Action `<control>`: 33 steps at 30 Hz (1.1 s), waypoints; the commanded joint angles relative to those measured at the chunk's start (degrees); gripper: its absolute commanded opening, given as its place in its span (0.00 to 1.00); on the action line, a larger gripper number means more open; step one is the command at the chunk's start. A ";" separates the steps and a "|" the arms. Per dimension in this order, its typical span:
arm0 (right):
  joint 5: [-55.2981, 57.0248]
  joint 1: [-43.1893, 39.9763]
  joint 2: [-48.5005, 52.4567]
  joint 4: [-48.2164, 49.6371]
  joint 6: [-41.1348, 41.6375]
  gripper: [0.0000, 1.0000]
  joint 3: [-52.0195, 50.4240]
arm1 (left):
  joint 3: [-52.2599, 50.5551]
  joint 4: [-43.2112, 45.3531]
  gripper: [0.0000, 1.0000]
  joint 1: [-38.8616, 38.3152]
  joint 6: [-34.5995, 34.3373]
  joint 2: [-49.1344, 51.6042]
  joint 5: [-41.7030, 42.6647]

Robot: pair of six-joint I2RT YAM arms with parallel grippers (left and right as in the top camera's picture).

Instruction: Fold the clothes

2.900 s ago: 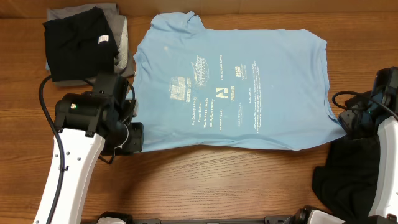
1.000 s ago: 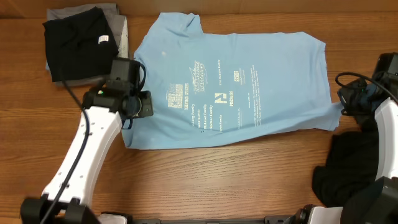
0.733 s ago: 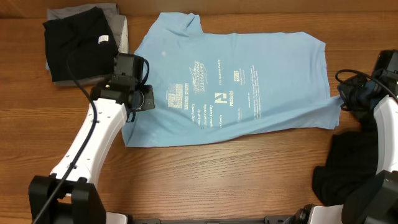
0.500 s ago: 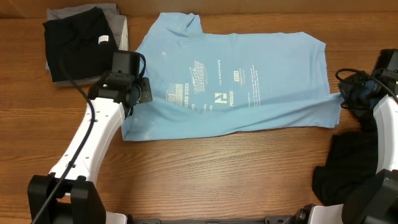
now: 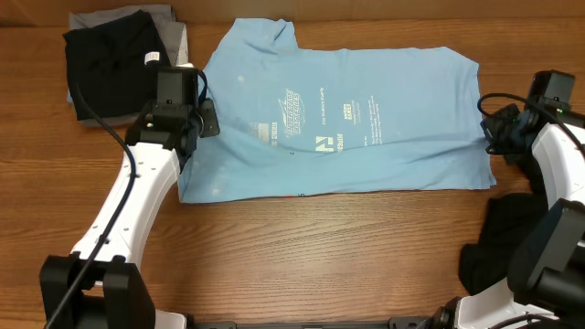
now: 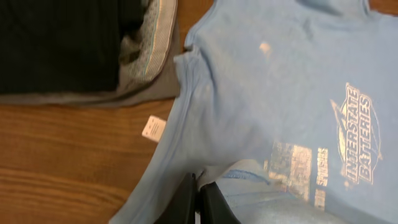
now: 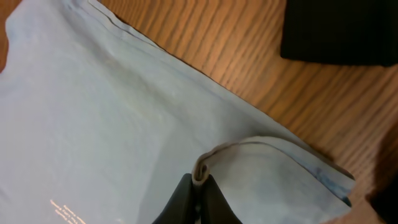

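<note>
The clothes' light-blue T-shirt [image 5: 366, 128] lies spread across the middle of the table, its near part doubled over toward the far side and covering part of the white print. My left gripper [image 5: 198, 126] is shut on the shirt's left edge; the left wrist view shows the T-shirt [image 6: 280, 81] pinched between the left gripper's [image 6: 196, 182] black fingers. At the shirt's right edge, my right gripper [image 5: 489, 135] is shut too. In the right wrist view a rolled hem of the T-shirt [image 7: 93, 112] sits clamped in the right gripper [image 7: 200, 178].
A folded black garment [image 5: 110, 64] rests on a grey one [image 5: 180, 50] at the far left; the left wrist view also catches the black garment [image 6: 62, 43] and the grey garment [image 6: 149, 62]. Another black garment [image 5: 507, 247] lies crumpled at the near right.
Both grippers have carried the shirt's near edge away from the front of the table and over the shirt. The fold now hides the lower lines of print.
</note>
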 commanded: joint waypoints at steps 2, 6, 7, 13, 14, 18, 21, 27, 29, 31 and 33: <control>0.83 0.07 1.11 1.07 -0.92 0.04 -0.24 | 0.00 1.79 0.05 0.31 1.70 2.84 -0.68; 3.02 0.07 1.20 1.49 -1.42 0.04 -0.24 | 0.00 2.21 0.06 0.31 1.70 5.99 -0.70; 2.99 0.07 1.20 1.46 -1.57 0.04 -0.24 | 0.00 2.34 0.09 0.31 1.73 6.73 -0.76; 2.97 0.07 1.20 2.14 -4.96 0.79 -0.24 | 0.00 3.02 0.49 0.31 1.79 9.46 -0.74; 2.97 0.04 1.20 2.54 -6.25 0.87 -0.22 | 0.00 3.06 0.60 0.31 2.29 9.46 -0.72; 2.93 -0.28 1.20 0.55 -9.57 1.00 1.95 | 1.51 1.55 0.82 0.31 6.01 8.68 -0.74; 1.64 -0.79 1.20 -4.46 -10.86 1.00 6.27 | 4.48 -3.39 0.94 0.31 6.01 7.43 -0.68; -6.43 -0.68 1.20 -13.44 -16.09 0.80 11.39 | 11.19 -21.14 0.73 0.28 5.81 6.14 4.07; -6.51 -0.42 1.38 -13.79 -16.13 0.62 10.43 | 10.51 -24.09 0.57 0.28 5.01 6.36 8.11; -6.54 -0.22 1.42 -12.15 -16.11 0.39 8.63 | 8.87 -24.96 0.28 0.28 4.59 6.88 10.78; -6.54 0.00 1.42 -10.32 -16.11 0.24 6.49 | 7.17 -25.27 0.04 0.28 3.67 7.85 11.34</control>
